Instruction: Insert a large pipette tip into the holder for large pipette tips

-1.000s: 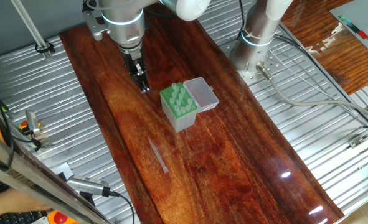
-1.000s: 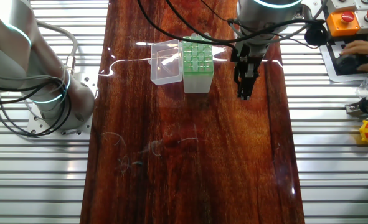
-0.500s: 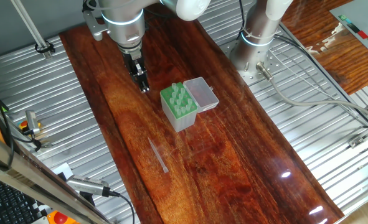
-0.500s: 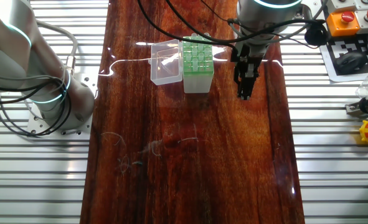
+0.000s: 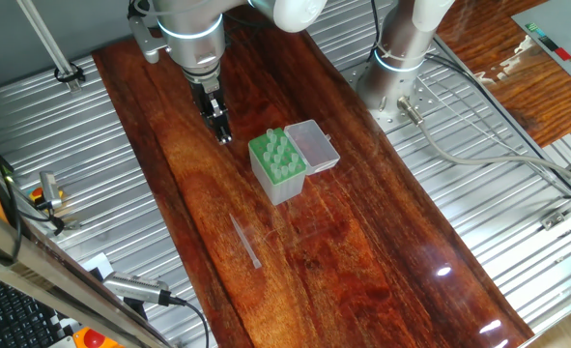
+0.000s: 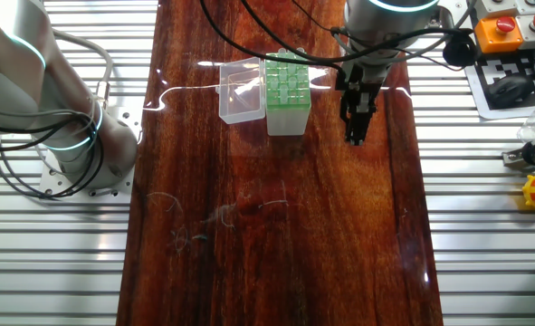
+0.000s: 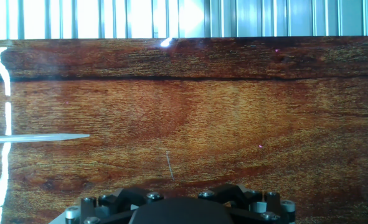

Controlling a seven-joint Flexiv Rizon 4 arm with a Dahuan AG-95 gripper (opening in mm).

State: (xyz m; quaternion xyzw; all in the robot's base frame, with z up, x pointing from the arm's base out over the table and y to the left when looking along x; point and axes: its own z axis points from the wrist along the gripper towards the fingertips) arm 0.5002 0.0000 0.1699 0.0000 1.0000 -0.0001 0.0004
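The large pipette tip [image 5: 245, 242] lies flat on the dark wooden table, a clear thin cone, nearer the camera than the holder. In the hand view the pipette tip [image 7: 37, 139] shows at the left edge, pointing right. The holder for large pipette tips [image 5: 277, 164] stands mid-table with its green rack up and its translucent lid [image 5: 313, 145] folded open beside it. My gripper [image 5: 224, 137] hangs well above the wood, beyond the holder and apart from it. In the other fixed view the gripper [image 6: 353, 138] is right of the holder [image 6: 286, 95]. Its fingers are wide open and hold nothing.
The wooden table [image 5: 343, 242] is bordered by ribbed metal on both long sides. The arm's base [image 5: 401, 68] stands at one side, with cables [image 5: 478, 155] trailing off. A control box with a red button [image 6: 501, 27] sits at the other side.
The arm, holder and pipette tip have not moved. A person's hand seen at the control side one second ago is gone.
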